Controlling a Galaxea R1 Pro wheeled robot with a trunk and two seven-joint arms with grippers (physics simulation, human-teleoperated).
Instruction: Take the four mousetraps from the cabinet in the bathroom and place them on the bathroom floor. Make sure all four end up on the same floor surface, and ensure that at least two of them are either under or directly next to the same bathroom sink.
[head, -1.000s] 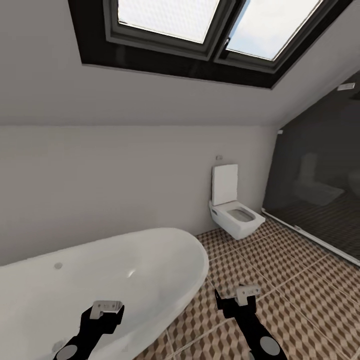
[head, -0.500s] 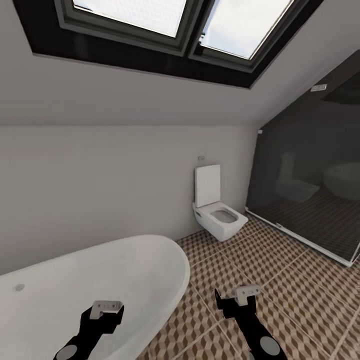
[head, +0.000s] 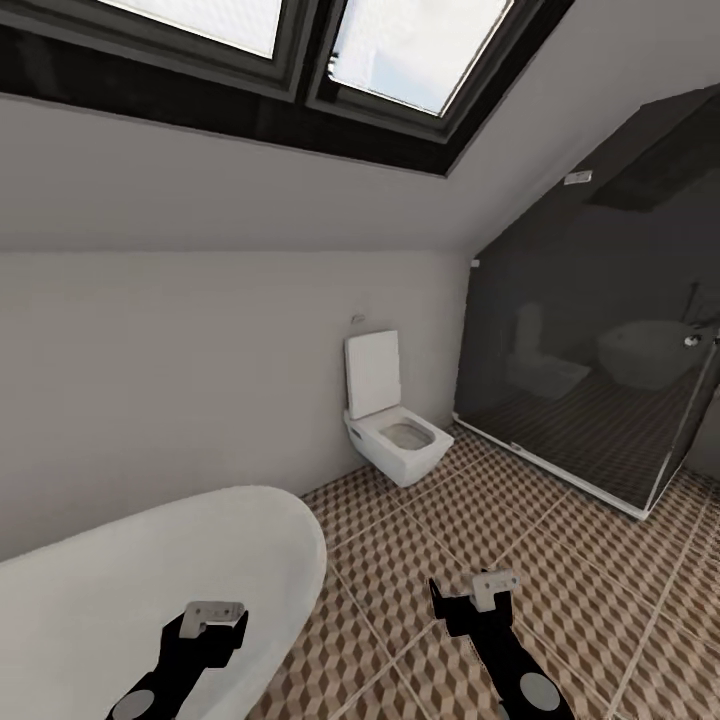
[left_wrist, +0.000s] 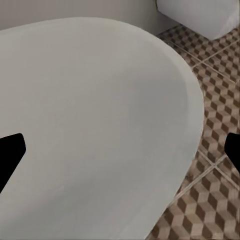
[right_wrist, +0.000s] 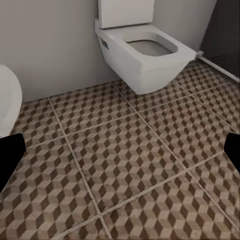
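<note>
The mousetraps, the cabinet and the sink are out of view. The bathroom floor (head: 480, 540) with its brown cube-pattern tiles spreads ahead and to the right. My left gripper (head: 215, 615) hangs open and empty over the end of the white oval bathtub (head: 120, 580). In the left wrist view the gripper (left_wrist: 120, 150) has its dark fingertips far apart over the tub's rim. My right gripper (head: 485, 590) is open and empty above bare floor tiles (right_wrist: 125, 160), with its fingertips (right_wrist: 10, 155) at the picture's edges.
A white wall-hung toilet (head: 395, 430) with its lid up stands against the back wall. A dark glass shower enclosure (head: 590, 390) closes off the right side. A skylight (head: 330, 50) sits in the sloped ceiling. Floor tiles lie open between tub, toilet and shower.
The whole picture has slid left, so the camera has turned right. More of the shower shows and less of the tub. Both arms keep their place in the view.
</note>
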